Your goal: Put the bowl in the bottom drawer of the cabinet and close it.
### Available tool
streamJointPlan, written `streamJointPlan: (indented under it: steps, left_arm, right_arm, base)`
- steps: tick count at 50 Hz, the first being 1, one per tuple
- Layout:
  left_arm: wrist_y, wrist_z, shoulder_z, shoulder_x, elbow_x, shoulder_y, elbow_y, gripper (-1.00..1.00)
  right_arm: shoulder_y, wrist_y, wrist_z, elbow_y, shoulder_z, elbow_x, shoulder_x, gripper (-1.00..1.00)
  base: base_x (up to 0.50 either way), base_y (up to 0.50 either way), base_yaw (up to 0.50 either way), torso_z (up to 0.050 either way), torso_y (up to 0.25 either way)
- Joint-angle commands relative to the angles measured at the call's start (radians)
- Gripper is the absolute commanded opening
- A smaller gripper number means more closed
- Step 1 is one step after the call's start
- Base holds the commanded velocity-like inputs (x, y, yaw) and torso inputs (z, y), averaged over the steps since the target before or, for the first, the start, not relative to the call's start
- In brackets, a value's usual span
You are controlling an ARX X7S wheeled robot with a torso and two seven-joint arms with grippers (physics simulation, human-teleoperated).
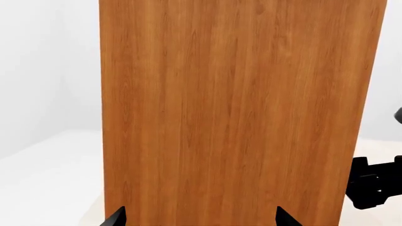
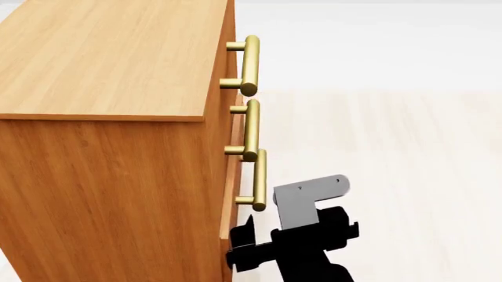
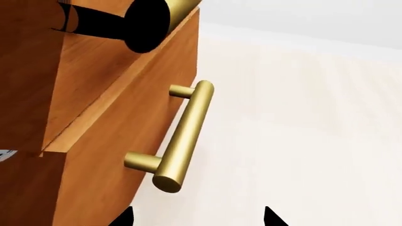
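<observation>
The big cabinet (image 2: 117, 147) sits on the pale floor. Its bottom drawer (image 3: 119, 141) sticks out a little, and its brass handle (image 3: 182, 136) lies just ahead of the right gripper (image 3: 197, 221), its long way running off from it. That gripper is spread wide (the nearer one). The left gripper (image 1: 197, 219), spread too, faces the cabinet's side. The bowl is not in sight. No writing shows.

Right tool (image 3: 197, 217) spread wide, empty, arm low. Left tool (image 1: 199, 217) likewise parted, nothing gripped.
</observation>
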Motion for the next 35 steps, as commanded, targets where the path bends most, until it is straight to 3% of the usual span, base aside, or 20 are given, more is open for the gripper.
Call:
streamJointPlan:
  steps: [1,21,35]
  left_arm:
    - [-0.003,-0.004,0.000,-0.003,-0.003,0.002,0.007,1.00]
    - [-0.019,-0.010,-0.001,-0.010,-0.012,-0.001,0.026,1.00]
    - [-0.007,-0.007,0.002,-0.006,-0.009,-0.002,0.009,1.00]
  right_arm:
    - [0.006,-0.033,-0.027,0.022,-0.034,0.054,-0.012,1.00]
    - [-0.005,-0.058,-0.252,-0.005,-0.065,0.213,0.030,1.00]
    - [0.025,0.118,-0.394,-0.050,-0.018,0.387,0.082,1.00]
  base:
    - [0.00,0.00,0.00,0.000,0.000]
    - [0.00,0.00,0.00,0.000,0.000]
    - [0.00,0.00,0.00,0.000,0.000]
